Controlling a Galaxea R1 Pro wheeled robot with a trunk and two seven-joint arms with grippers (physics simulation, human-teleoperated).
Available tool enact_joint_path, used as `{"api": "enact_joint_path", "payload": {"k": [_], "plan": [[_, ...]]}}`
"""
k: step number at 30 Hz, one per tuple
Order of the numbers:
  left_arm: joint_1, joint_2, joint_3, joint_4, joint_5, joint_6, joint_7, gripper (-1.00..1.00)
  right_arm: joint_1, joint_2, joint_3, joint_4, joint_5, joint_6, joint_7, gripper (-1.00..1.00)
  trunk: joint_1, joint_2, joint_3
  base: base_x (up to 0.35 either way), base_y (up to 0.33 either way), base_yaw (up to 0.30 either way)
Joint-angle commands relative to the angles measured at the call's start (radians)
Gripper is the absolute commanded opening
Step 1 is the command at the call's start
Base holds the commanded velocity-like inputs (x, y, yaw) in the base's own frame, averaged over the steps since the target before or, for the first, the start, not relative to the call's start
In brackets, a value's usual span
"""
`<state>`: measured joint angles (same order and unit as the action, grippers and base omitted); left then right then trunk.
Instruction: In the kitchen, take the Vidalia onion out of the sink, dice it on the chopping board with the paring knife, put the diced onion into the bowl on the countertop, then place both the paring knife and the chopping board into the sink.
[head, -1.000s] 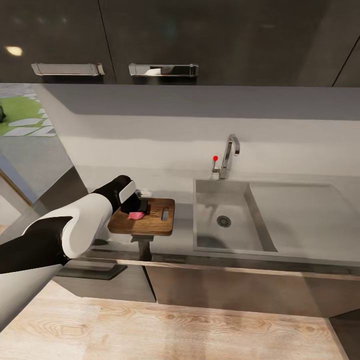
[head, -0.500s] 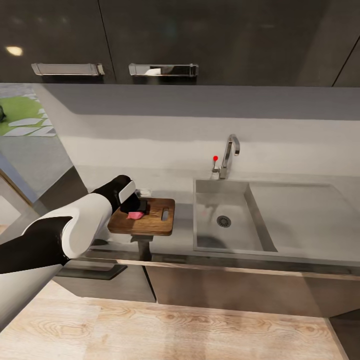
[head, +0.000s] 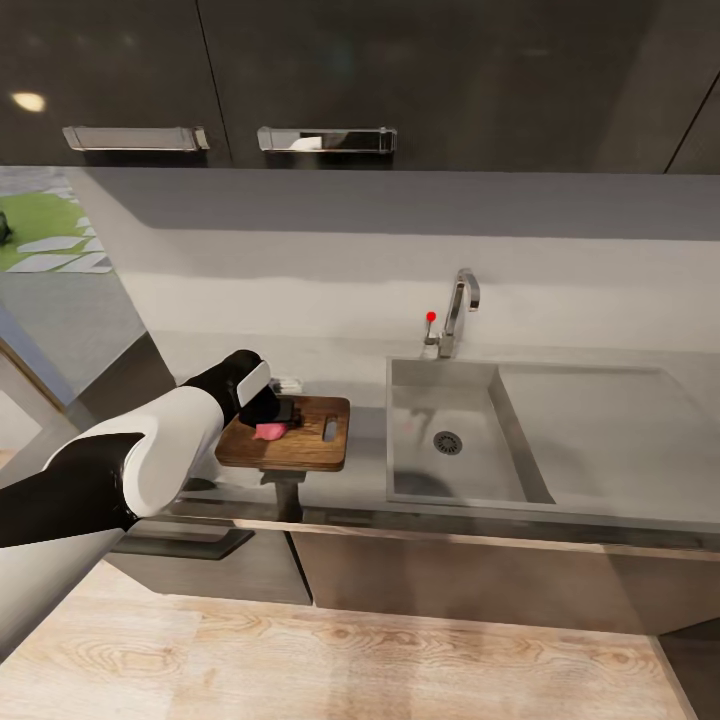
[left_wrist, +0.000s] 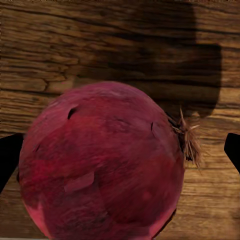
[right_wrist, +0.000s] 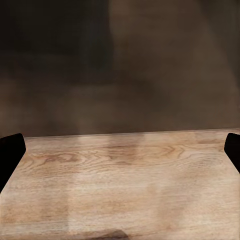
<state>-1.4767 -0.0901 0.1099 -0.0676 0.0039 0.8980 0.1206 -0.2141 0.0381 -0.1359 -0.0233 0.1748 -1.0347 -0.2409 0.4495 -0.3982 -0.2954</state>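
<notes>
Onion (left_wrist: 102, 165) out of sink (head: 450, 440), on board (head: 300, 445) near worktop's (head: 365, 470) front edge. Left pincer (head: 272, 415) wide around it, fingertips apart from skin. Right pincer (right_wrist: 120, 150) wide, holding nothing. Dicing, bowl transfer, knife and board to sink left.

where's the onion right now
The Vidalia onion sits on the chopping board, left of the sink, between the left gripper fingers.

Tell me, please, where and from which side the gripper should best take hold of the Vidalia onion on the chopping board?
Grip the Vidalia onion across its widest middle, coming from above. It is round and rests on the flat chopping board, so only the underside is blocked. The left gripper is open, a fingertip on either side; keep the rooty tuft out of the fingers.
</notes>
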Motion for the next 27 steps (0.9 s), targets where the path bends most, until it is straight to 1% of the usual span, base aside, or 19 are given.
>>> {"api": "enact_joint_path", "payload": {"k": [1,17,19,21,23,24,25,27], "plan": [[-0.001,0.000,0.008,-0.001,0.001,0.004,0.008,1.00,-0.001,0.000,-0.008,0.000,0.011,-0.002,-0.004,1.00,0.001,-0.002,-0.002,0.000,0.000,0.000],[-0.001,0.001,0.016,-0.014,0.000,0.009,0.011,1.00,-0.001,0.000,-0.008,0.000,0.011,-0.002,-0.004,1.00,0.001,-0.002,-0.002,0.000,0.000,0.000],[-0.001,0.001,0.016,-0.048,0.000,0.014,0.012,1.00,-0.001,0.000,-0.008,0.000,0.011,-0.002,-0.004,1.00,0.001,-0.002,-0.002,0.000,0.000,0.000],[-0.001,0.001,0.015,-0.109,0.002,0.027,0.012,1.00,-0.001,0.000,-0.008,0.000,0.011,-0.002,-0.004,1.00,0.001,-0.002,-0.002,0.000,0.000,0.000],[-0.001,0.001,0.014,-0.211,0.003,0.075,0.013,1.00,-0.001,0.000,-0.008,0.000,0.011,-0.002,-0.004,1.00,0.001,-0.002,-0.002,0.000,0.000,0.000],[-0.001,0.001,0.013,-0.237,0.003,0.084,0.013,1.00,-0.001,0.000,-0.008,0.000,0.011,-0.002,-0.004,1.00,0.001,-0.002,-0.002,0.000,0.000,0.000],[-0.001,0.001,0.011,-0.286,0.004,0.097,0.013,1.00,-0.001,0.000,-0.008,0.000,0.011,-0.002,-0.004,1.00,0.001,-0.002,-0.002,0.000,0.000,0.000],[-0.001,0.001,0.010,-0.340,0.004,0.108,0.013,1.00,-0.001,0.000,-0.008,0.000,0.011,-0.002,-0.004,1.00,0.001,-0.002,-0.002,0.000,0.000,0.000]]}}
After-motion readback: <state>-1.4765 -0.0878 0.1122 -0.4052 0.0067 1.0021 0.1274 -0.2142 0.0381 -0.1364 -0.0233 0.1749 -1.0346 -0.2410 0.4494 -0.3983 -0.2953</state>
